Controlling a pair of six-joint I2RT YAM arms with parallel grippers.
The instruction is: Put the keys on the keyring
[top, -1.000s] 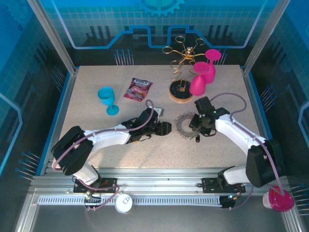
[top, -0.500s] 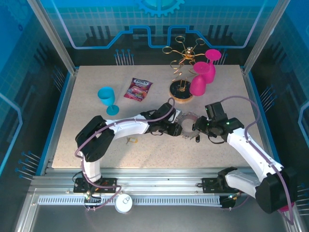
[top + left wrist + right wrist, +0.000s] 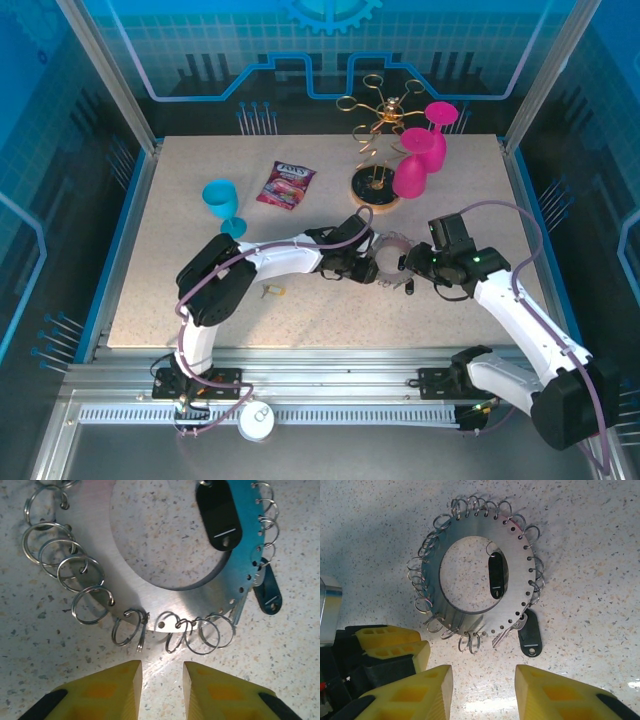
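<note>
Beside the keyring [image 3: 515, 560], the left hand [image 3: 161, 674] and right hand [image 3: 484, 680] stand spread, empty; writing on the packet [image 3: 286, 185] is unreadable.

Left wrist cam chops the keyring [image 3: 165, 605] off at the top edge, along with the top end of the black key [image 3: 218, 512] lying in its hole. A second black key [image 3: 267, 592] sits at the ring's right rim, and I honestly can't tell if its blade goes over or under the plate. The left gripper [image 3: 161, 672] runs off the bottom edge just below the ring. From above, the yellow bit [image 3: 272, 291] well left of the ring is too tiny to identify.
</note>
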